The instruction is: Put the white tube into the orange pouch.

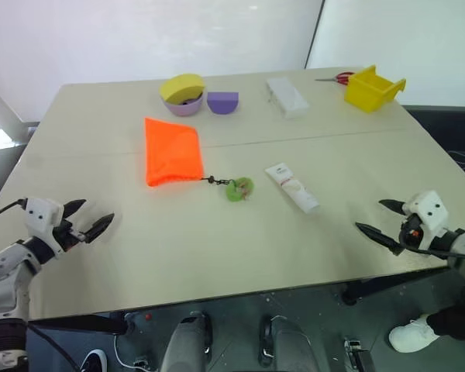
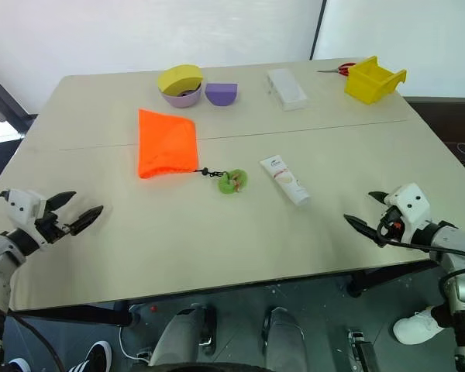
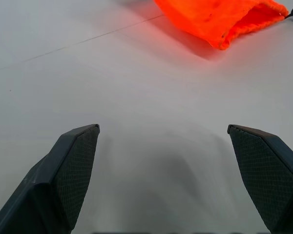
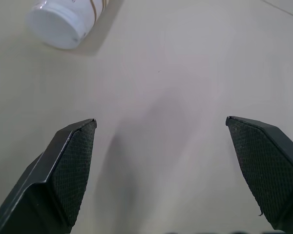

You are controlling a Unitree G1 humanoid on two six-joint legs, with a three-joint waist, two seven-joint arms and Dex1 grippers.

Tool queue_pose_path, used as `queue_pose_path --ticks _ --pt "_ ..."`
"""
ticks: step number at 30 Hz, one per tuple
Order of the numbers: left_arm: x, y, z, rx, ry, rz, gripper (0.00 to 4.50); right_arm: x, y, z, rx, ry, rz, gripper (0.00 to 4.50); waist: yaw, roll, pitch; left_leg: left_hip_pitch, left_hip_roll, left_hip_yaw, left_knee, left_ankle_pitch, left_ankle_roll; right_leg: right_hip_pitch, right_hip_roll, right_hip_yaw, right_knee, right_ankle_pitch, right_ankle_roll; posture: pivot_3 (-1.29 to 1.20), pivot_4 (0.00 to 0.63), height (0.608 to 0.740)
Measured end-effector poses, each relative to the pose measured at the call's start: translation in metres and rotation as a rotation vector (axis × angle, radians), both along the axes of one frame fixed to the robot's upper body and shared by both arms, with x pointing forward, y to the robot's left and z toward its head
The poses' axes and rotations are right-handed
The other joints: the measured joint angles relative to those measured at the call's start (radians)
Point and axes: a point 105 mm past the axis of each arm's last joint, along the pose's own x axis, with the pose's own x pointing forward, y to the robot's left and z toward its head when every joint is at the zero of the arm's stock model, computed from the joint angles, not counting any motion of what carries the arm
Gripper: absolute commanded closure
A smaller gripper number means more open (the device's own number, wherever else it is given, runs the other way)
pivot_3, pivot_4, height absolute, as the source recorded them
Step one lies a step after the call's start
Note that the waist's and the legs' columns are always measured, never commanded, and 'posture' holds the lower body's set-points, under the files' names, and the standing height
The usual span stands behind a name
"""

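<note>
The white tube (image 1: 292, 187) lies flat near the middle of the table, cap end toward me; its cap (image 4: 61, 24) shows in the right wrist view. The orange pouch (image 1: 171, 151) lies flat to its left, with its dark cord running to a green fuzzy ring (image 1: 239, 188). The pouch's mouth edge (image 3: 224, 17) shows in the left wrist view. My left gripper (image 1: 93, 217) hovers open over the table's near left corner, empty. Over the near right edge my right gripper (image 1: 374, 219) is open too, empty, well short of the tube.
At the far side stand a yellow lid on a lilac bowl (image 1: 183, 96), a purple half-round block (image 1: 223, 102), a clear-white box (image 1: 287, 96), a yellow bin (image 1: 373, 87) and red scissors (image 1: 339, 77). A seam (image 1: 310, 137) crosses the table.
</note>
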Motion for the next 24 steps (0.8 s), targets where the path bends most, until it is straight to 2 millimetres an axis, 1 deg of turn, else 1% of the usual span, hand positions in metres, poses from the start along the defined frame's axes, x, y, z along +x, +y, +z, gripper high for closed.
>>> queue_pose_path --ticks 10,16,18,20,21,24 --pt "0.001 -0.006 0.001 0.006 -0.017 -0.026 0.0 -0.002 0.001 -0.001 -0.002 0.001 0.028 0.05 0.0 0.0 0.0 0.0 0.006 0.009 0.0 0.0 0.0 -0.004 0.0 0.003 0.0 0.002 -0.003 0.0 0.15 0.74" --pt "0.0 -0.012 0.002 0.004 -0.036 -0.066 0.0 -0.016 0.003 -0.003 0.035 0.021 0.085 0.05 0.0 0.0 0.0 0.0 0.006 0.014 0.0 0.0 0.0 -0.006 0.0 0.006 0.0 0.002 -0.003 0.0 0.15 0.74" --pt "0.0 -0.011 0.003 -0.002 -0.039 -0.065 0.0 -0.028 0.007 -0.006 0.037 0.041 0.13 0.05 0.002 0.0 0.0 0.0 0.006 0.015 -0.001 0.0 0.0 -0.006 0.001 0.006 0.0 0.002 -0.003 0.0 0.15 0.74" --pt "0.001 -0.01 0.003 -0.001 -0.045 -0.05 0.0 -0.035 0.013 -0.006 0.038 0.04 0.171 0.05 0.001 0.0 0.0 0.001 0.006 0.015 -0.001 0.0 0.0 -0.007 0.001 0.006 0.0 0.002 -0.003 0.0 0.15 0.74" --pt "0.002 -0.009 0.004 -0.002 -0.05 -0.043 0.0 -0.037 0.016 -0.003 0.041 0.033 0.184 0.05 0.0 0.0 0.0 0.001 0.006 0.015 -0.001 0.0 0.0 -0.007 0.001 0.006 0.0 0.003 -0.003 0.0 0.15 0.74" --pt "0.015 -0.001 0.013 -0.021 -0.089 0.027 0.0 -0.039 0.03 0.007 0.061 -0.004 0.241 0.05 0.0 -0.001 0.0 0.001 0.008 0.016 0.0 0.0 0.0 -0.007 0.001 0.006 0.0 0.004 -0.005 0.0 0.15 0.74"
